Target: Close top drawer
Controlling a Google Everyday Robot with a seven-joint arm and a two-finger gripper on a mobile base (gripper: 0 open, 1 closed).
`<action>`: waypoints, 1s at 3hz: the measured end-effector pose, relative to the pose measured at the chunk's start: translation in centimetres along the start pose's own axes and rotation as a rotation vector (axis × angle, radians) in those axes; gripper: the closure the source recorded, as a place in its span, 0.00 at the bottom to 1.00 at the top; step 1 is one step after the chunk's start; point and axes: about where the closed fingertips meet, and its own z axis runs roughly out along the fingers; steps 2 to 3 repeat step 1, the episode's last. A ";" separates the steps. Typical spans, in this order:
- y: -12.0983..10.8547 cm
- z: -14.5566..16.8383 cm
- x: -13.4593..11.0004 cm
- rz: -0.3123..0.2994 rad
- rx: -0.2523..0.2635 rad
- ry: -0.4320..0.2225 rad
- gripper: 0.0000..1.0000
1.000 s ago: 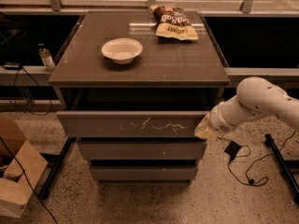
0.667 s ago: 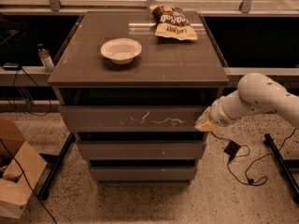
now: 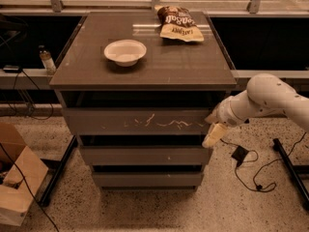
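Observation:
The top drawer (image 3: 137, 121) is a wide grey handleless front with whitish squiggly scratches, just under the cabinet top. It stands slightly proud of the two plain drawer fronts below. My gripper (image 3: 213, 129) is at the drawer's right end, touching or nearly touching its front panel. The white arm (image 3: 270, 100) reaches in from the right.
A white bowl (image 3: 125, 51) and a chip bag (image 3: 177, 23) lie on the cabinet top (image 3: 145, 76). A small bottle (image 3: 47, 60) stands on a ledge at left. A cardboard box (image 3: 17, 187) sits on the floor at lower left. Cables (image 3: 251, 173) lie on the floor at right.
The top drawer has slid back into the cabinet, with my gripper following against its right end.

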 end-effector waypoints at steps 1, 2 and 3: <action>0.0 0.0 0.0 0.000 0.000 0.000 0.00; 0.0 0.0 0.0 0.000 0.000 0.000 0.00; 0.0 0.0 0.0 0.000 0.000 0.000 0.00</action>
